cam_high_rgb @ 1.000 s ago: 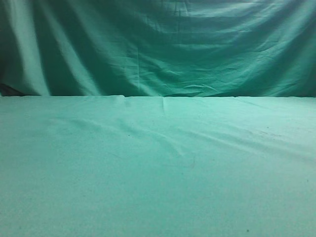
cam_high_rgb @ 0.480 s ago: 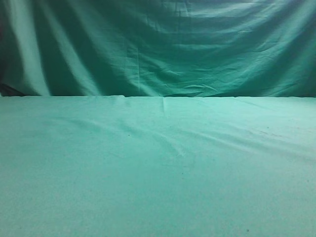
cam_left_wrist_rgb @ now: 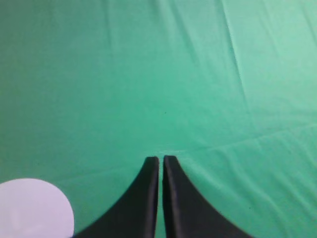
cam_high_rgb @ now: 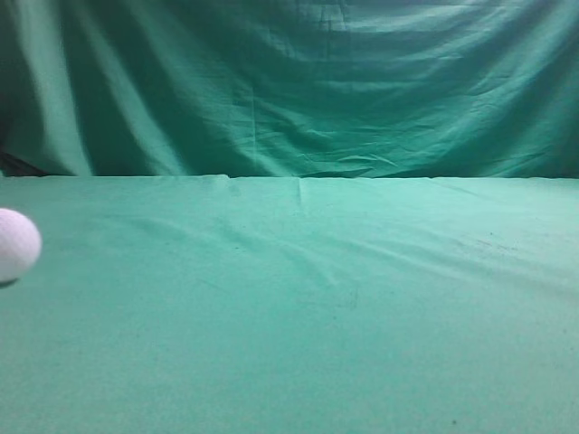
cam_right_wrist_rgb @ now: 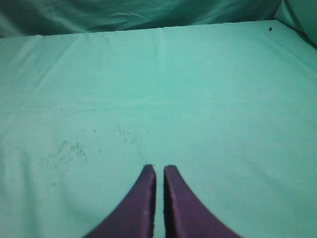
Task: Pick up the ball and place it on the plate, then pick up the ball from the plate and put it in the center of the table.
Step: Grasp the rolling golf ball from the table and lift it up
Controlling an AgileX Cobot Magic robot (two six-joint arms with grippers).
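Both grippers are being held closed over the table, with the ball lying off to the left.

Nearest the left wrist camera, the left gripper (cam_left_wrist_rgb: 161,158) is being shown with its two black fingers (cam_left_wrist_rgb: 143,198) pressed almost together, only a thin slit between them and nothing gripped; the ball (cam_left_wrist_rgb: 33,208) is being seen just beside it at lower left, cut by the frame edge and apart from the fingers. The right gripper (cam_right_wrist_rgb: 159,167) is likewise being kept clenched on nothing above bare, faintly speckled cloth. In the exterior view, the ball (cam_high_rgb: 16,244) is being seen at the far left edge over the table (cam_high_rgb: 298,325), partly cropped. Beyond, the darker folded backdrop cloth (cam_high_rgb: 289,90) is hanging behind the table's far edge.
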